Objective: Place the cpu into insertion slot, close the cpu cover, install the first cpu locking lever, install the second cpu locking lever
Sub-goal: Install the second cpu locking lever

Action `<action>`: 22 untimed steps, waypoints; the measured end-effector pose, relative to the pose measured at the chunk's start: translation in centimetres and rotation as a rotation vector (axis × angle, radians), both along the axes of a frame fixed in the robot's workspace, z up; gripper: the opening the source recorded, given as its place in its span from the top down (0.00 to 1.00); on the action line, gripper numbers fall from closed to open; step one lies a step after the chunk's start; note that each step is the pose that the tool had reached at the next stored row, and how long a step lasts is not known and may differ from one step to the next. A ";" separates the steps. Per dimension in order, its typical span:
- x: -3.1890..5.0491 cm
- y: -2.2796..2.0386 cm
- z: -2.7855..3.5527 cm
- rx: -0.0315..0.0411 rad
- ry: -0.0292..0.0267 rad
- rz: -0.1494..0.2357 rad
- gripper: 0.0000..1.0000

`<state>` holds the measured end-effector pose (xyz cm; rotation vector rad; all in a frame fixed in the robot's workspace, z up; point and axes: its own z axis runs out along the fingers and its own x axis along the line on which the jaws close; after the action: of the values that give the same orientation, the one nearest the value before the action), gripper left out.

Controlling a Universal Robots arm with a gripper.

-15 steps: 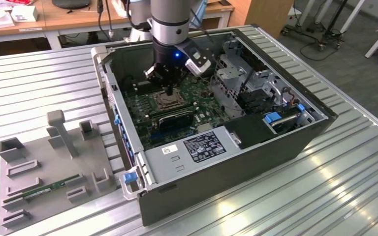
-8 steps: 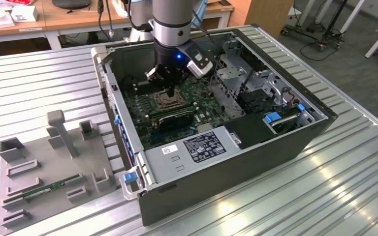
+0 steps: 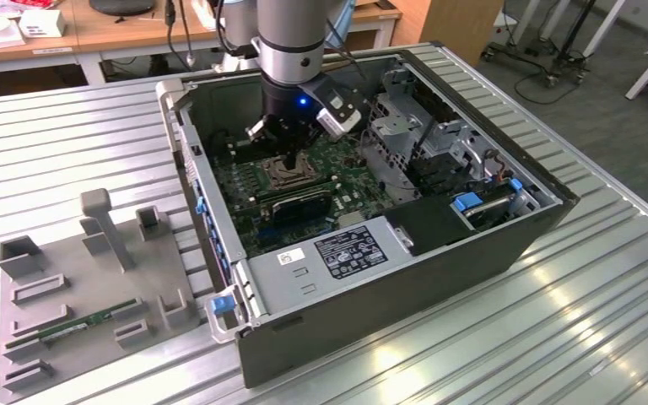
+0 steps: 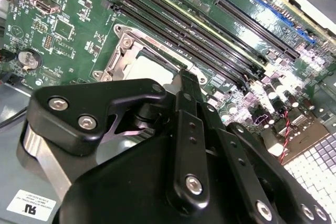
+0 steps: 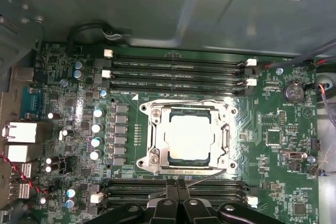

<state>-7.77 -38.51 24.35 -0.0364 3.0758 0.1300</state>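
Gripper (image 5: 178, 195) with fingers pressed together, holding nothing, just beside the socket (image 5: 185, 136) edge near the memory slots (image 5: 178, 70). Chip (image 5: 190, 136) sits in socket; metal cover (image 5: 154, 139) lies closed over it. Motherboard (image 3: 353, 181) lies inside the open computer case (image 3: 414, 278).

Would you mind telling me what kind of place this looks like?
Probably a robotics lab or office workshop: an open computer case on a ribbed metal table, desks and wheeled stands behind.

the arm points straight down, its gripper (image 3: 291, 163) fingers pressed together.
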 end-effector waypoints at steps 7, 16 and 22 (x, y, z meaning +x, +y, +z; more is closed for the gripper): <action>-0.10 0.01 -0.06 0.0006 -0.0007 0.000 0.89; -0.19 -0.17 -0.16 0.0002 -0.0012 0.000 0.89; -0.80 -0.18 -0.80 0.0000 -0.0027 0.000 0.89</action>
<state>-8.57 -38.69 23.55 -0.0365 3.0731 0.1298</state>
